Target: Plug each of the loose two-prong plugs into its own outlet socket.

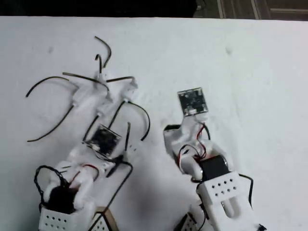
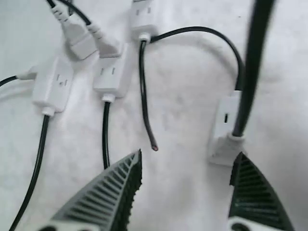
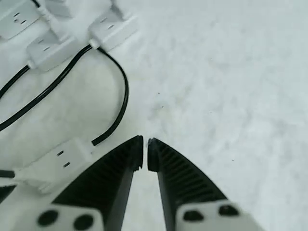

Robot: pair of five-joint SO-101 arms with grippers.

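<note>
This looks like a robot test bench in a lab or workshop. A table (image 1: 250, 72) under white cloth holds two small arms (image 1: 219, 185) with bare wiring and open circuit boards (image 1: 192, 102) at six o'clock, outlet sockets (image 1: 89, 96) on cut-off cords (image 1: 50, 127) at ten o'clock, and dark floor (image 1: 96, 7) at twelve.

A: Material of the table cover (image 1: 250, 72)?
B: White cloth by the look, matt, faintly fuzzy.
A: And the outlet sockets (image 2: 53, 89)?
B: Smooth white plastic, slight sheen. On the cords (image 2: 105, 134), black rubbery sheathing, softly glossy.
A: The left gripper (image 2: 187, 156) and right gripper (image 3: 145, 142)?
B: Matt black plastic, ribbed on the inner faces, white plastic at the base.
A: The arm shells (image 1: 224, 190)?
B: White plastic too, matt.
</note>
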